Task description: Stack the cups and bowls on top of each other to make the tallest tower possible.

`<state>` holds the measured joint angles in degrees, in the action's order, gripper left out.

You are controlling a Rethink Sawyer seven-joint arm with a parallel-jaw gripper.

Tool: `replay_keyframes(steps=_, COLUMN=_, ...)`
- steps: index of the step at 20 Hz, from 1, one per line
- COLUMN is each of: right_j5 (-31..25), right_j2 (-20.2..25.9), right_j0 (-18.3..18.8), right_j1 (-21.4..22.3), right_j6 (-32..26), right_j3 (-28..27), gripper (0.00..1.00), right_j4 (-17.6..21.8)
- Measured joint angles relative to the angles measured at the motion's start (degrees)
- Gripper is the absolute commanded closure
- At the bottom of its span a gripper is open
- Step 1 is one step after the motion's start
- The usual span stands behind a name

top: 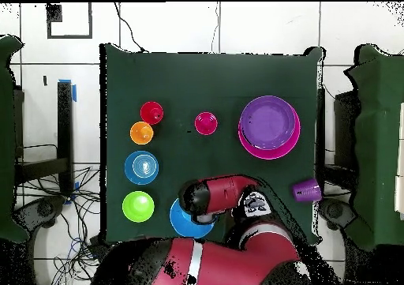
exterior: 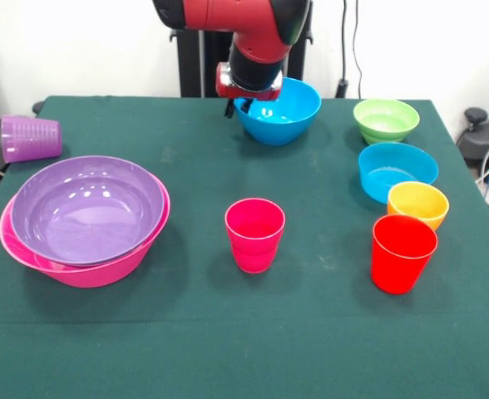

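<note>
Front view shows the red and black arm (exterior: 244,33) coming down over the blue bowl (exterior: 282,112) at the far side of the green worktop (exterior: 186,332); the arm is cut off by the upper edge, and its wrist covers the left part of this bowl's rim; both fingertips show below the wrist, one outside the bowl's left rim and one inside, but I cannot tell if they touch the bowl; in the overhead view the arm covers most of the same bowl and only a blue crescent is seen.

The tower (exterior: 86,224) stands at the left side of the worktop; it is 2 bowls now, the purple bowl (exterior: 86,208) sitting inside the huge pink bowl (exterior: 103,266), of which only the rim and lower wall are visible; both are glossy with light spots.

The purple cup (exterior: 30,138) lies on its side at the left edge, translucent; the magenta cup (exterior: 254,234) stands upright near the middle, alone; the red cup (exterior: 403,253) stands upright at the right, just in front of the orange bowl (exterior: 417,202) and hiding its lower part; the orange bowl overlaps the near rim of the cyan bowl (exterior: 397,169); the green bowl (exterior: 385,120) stands behind it, apart; a dark blue bowl I cannot make out with certainty.
</note>
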<state>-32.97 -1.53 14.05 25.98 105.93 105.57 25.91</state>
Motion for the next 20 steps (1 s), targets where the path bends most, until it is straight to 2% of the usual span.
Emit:
replay_keyframes(steps=5, right_j5=-0.01, right_j2=0.87, right_j0=0.99, right_j1=0.16, right_j6=0.00, right_j3=-0.02, gripper=1.00, right_j4=0.02)
replay_keyframes(steps=17, right_j5=-3.77, right_j2=8.61, right_j0=12.16, right_j1=0.10, right_j6=0.00, right_j3=0.01, gripper=1.00, right_j4=0.18)
replay_keyframes(steps=20, right_j5=-4.63, right_j2=11.55, right_j0=16.36, right_j1=-0.29, right_j6=-0.05, right_j3=0.02, gripper=1.00, right_j4=0.28)
